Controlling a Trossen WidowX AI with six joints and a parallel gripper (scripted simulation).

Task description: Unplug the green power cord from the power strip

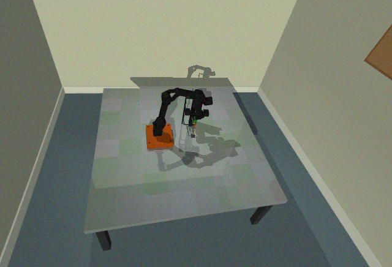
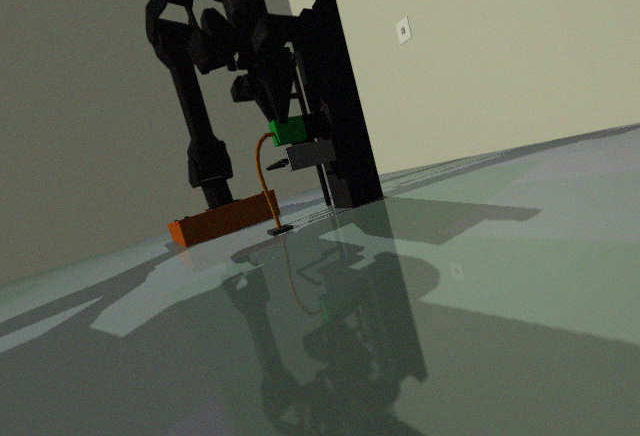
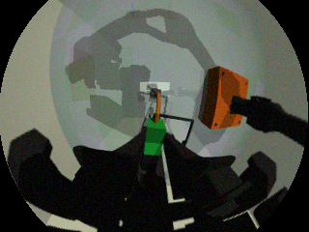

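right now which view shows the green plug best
The exterior view: the green plug sits side-on against the black power strip, fingers closed on it. The wrist view shows only its top; the top view, a green speck.

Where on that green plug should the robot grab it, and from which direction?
On the green plug's blocky body, not the thin orange cord curving from its outer end. It sticks out sideways from the upright black strip, so coming from above leaves its flat sides free to pinch. The end effector is shut on it exactly that way.
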